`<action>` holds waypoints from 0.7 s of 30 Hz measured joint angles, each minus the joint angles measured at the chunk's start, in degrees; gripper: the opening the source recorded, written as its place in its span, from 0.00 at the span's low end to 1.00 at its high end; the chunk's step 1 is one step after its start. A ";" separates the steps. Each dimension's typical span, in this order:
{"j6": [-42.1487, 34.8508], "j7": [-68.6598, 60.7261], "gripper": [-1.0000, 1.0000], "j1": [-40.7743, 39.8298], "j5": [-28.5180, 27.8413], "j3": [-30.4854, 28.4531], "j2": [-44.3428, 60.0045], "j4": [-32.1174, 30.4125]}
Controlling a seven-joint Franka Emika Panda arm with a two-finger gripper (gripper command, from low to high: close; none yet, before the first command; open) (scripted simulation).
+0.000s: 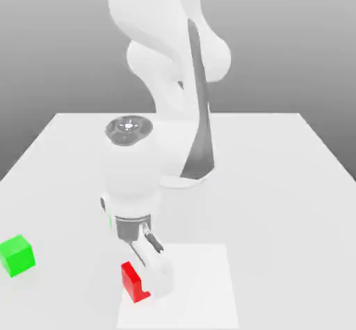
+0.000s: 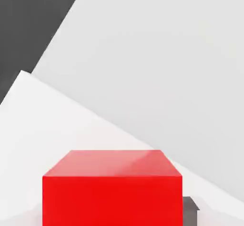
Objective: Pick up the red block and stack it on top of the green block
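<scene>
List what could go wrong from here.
The pincer is right at the red block; if its hold proves off-centre, the block might slip or twist during a lift. The green block stands well apart, toward the exterior view's left, so a low sideways carry could knock it, and a slightly misplaced release might let the red block topple off.

Red blk (image 2: 112,200) smooth w/ slight sheen, green blk (image 1: 17,255) matt.

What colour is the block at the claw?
Bright red; the block shows best in the hand view.
</scene>
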 joint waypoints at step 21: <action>-9.22 -17.14 1.00 -21.75 8.50 -10.24 -0.30 8.74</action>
